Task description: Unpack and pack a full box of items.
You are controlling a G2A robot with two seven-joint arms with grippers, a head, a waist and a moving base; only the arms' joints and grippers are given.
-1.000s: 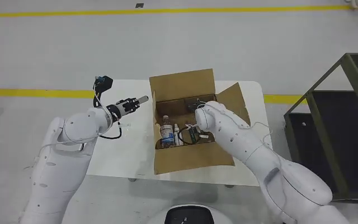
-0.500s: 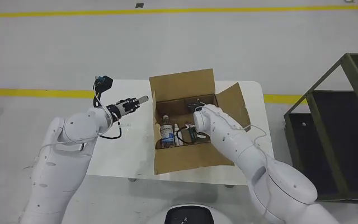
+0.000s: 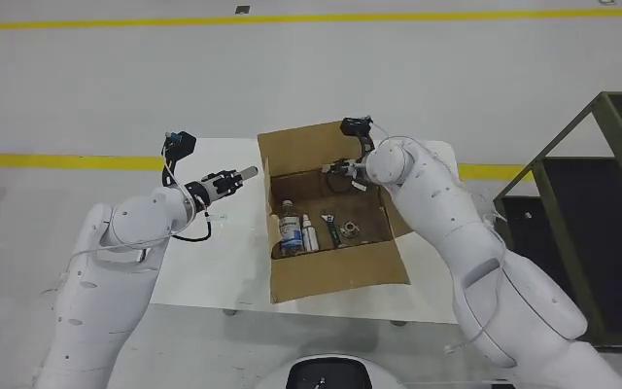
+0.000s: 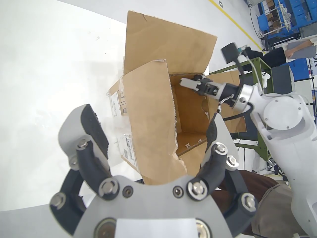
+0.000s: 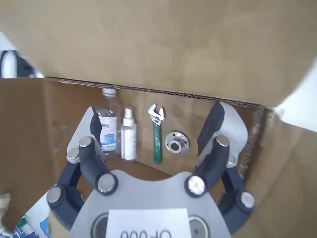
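Glossy white arms (image 3: 146, 219) carry black cables (image 4: 235, 117), silver bolted wrist plates (image 5: 148, 194) and black-padded grey fingers (image 4: 95, 127).

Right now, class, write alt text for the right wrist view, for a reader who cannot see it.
The open right hand hangs over a cardboard box whose floor holds a row of four items: a clear bottle, a white spray bottle, a green-handled wrench and a metal flange.

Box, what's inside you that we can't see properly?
- Left wrist view: a flap of the box hides the items inside.
- Right wrist view: a finger of the right gripper covers part of the water bottle.
- Top view: the metal ring beside the wrench is too small to identify.
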